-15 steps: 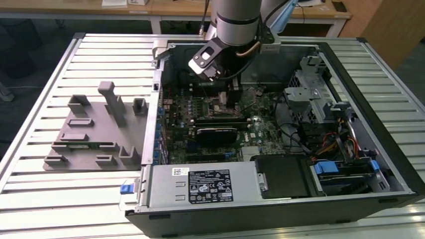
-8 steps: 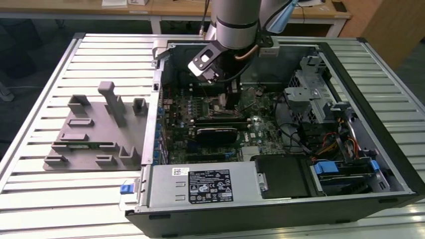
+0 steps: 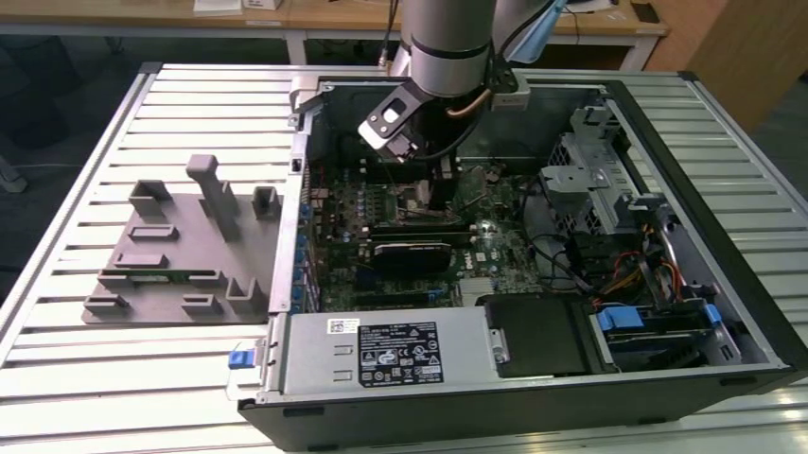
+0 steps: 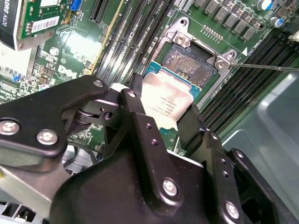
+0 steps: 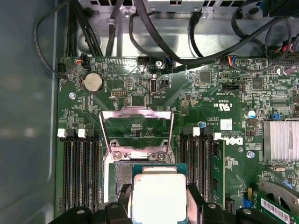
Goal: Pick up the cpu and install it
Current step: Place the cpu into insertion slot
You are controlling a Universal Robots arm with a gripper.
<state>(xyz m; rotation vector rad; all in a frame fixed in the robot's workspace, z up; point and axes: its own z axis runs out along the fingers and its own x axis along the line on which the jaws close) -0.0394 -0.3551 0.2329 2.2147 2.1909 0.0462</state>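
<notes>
Gripper: the black gripper [image 4: 162,112] hangs from the arm [image 3: 448,38] inside the open computer case [image 3: 505,416].
Fingers: the fingers [image 4: 135,107] are clamped on the cpu, one against each of two opposite edges.
Cpu: the cpu [image 5: 159,198] is held with its silver top facing both wrist views, over the socket [image 4: 187,65] and covering part of it; contact cannot be told.
Socket: it sits on the motherboard [image 5: 219,93] between banks of memory slots [image 5: 79,168], with its load plate [image 5: 138,154] raised.
Fixture block: the grey fixture block [image 3: 177,246] lies on the tabletop [image 3: 189,104] beside the case, toward the exterior view's left edge.
</notes>
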